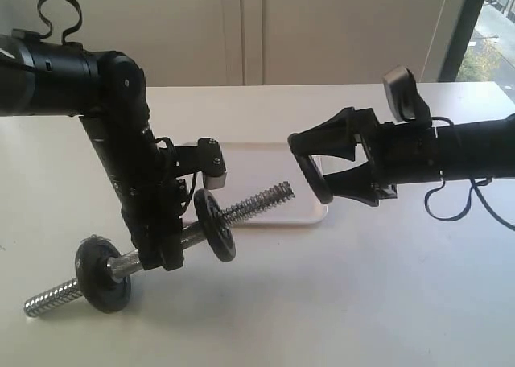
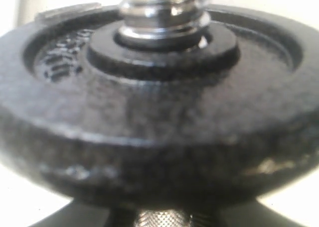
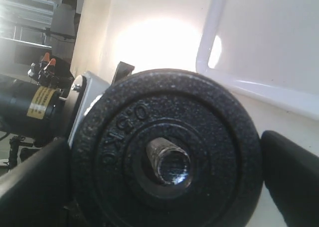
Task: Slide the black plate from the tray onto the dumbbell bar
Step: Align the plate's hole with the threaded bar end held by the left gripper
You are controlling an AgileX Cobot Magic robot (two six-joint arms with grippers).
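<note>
Your right gripper (image 1: 310, 170) is pinching the black plate (image 3: 209, 137), so centre its hole on the dumbbell bar (image 1: 257, 202) tip, then push straight.

The black plate (image 3: 164, 152) is grainy, the dumbbell bar (image 1: 259, 199) shiny chrome, the tray (image 1: 261, 167) white.

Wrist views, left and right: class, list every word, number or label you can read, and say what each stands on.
"0.5KG", as best it reads: raised characters on the small round black cast-iron plate, right wrist view.
Yellow sticker on the black arm housing: too small to read.
Raised marks on the other black disc, on the threaded chrome bar, left wrist view: too blurred to read.
</note>
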